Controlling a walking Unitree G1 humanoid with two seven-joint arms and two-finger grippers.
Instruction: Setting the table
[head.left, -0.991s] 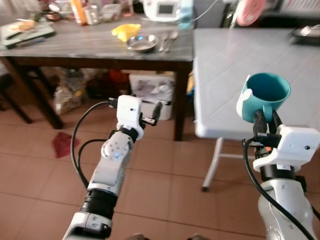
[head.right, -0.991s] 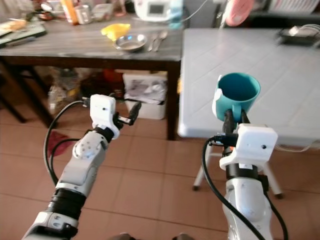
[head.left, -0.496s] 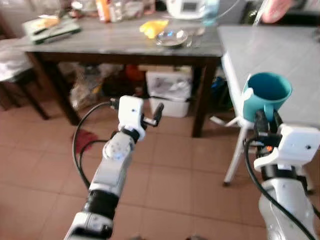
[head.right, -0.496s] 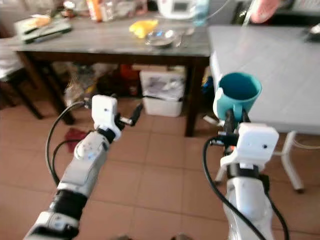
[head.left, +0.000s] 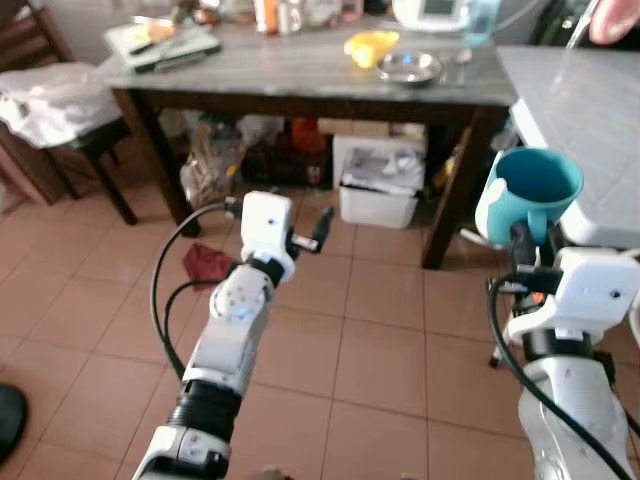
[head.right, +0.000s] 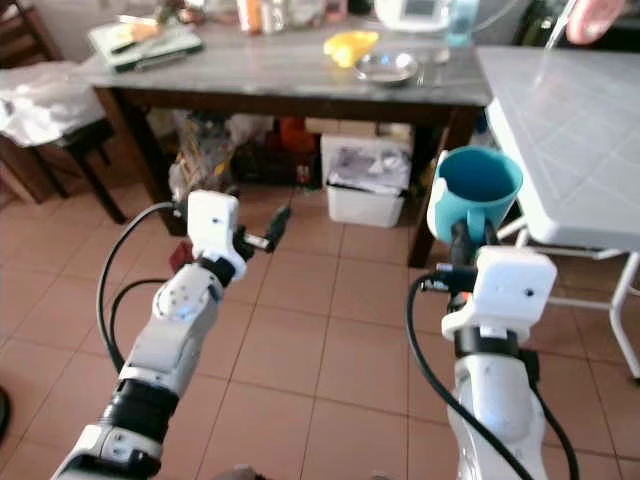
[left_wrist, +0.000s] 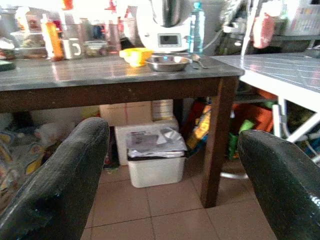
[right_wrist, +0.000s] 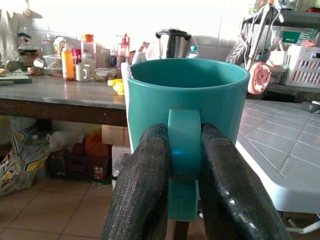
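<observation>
The right hand (right_wrist: 182, 200) is up in front of the robot, and its two black fingers (right_wrist: 142, 190) squeeze the handle of a teal mug (head.left: 530, 195). The mug stands upright above the hand, in the air, over the brown tiled floor (head.left: 380, 350) and just beside the near edge of the white table (head.left: 585, 110). It is not on any table.

The left hand (head.left: 322, 227) is held out over the floor, well apart from the mug. Its fingers (left_wrist: 60, 180) are spread wide and hold nothing.

Farther off stands a dark wooden table (head.left: 300, 80) with a grey top. Under it sit a white bin (left_wrist: 155, 160) and some bags. On its top, toward the white table, are a yellow bowl (head.left: 370, 45), a metal bowl (head.left: 408, 67) just beside it, and spoons (left_wrist: 197, 60) near that. A tray (head.left: 165, 42) lies at the other end. At the back are bottles, a white cup (left_wrist: 71, 48) and a white kitchen machine (left_wrist: 167, 27)

A chair (head.left: 60, 110) with white cloth on it stands to the left
</observation>
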